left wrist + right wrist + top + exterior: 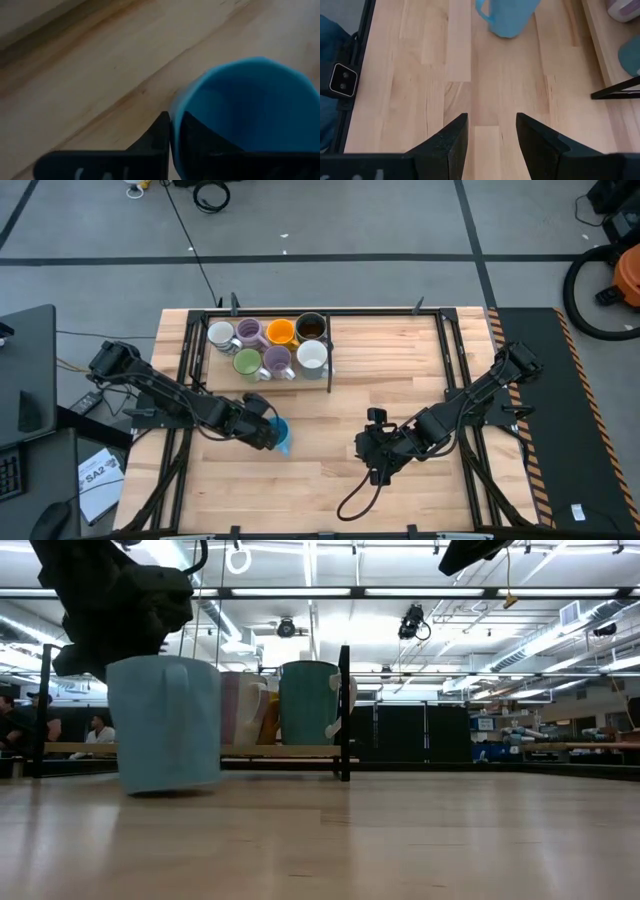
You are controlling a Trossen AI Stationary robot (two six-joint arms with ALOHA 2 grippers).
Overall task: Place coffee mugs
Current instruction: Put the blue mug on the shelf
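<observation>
A light blue mug (281, 436) stands on the wooden table, left of centre; it also shows large in the low view (165, 725). My left gripper (268, 430) is shut on it. Several other mugs sit together inside a dark frame at the far left: white (220, 335), purple (250, 332), orange (281, 332), dark (311, 327), green (247, 363) and more. My right gripper (375, 460) hangs open over bare table right of centre, its fingers (491, 135) well apart, with the blue mug (510, 17) farther off. My left gripper pinches the blue mug's wall at the rim (172, 125), with one finger (200, 137) inside the cup and the other (159, 135) outside. The fingers slant down from the table's left side. The mug stays upright, its base (165, 788) on the table.
The dark metal frame (329, 350) around the mug group stands upright at the far left. Black rails (455, 370) run along both sides of the table. A black cable (355, 502) loops near the front edge. Open wood lies between the two grippers.
</observation>
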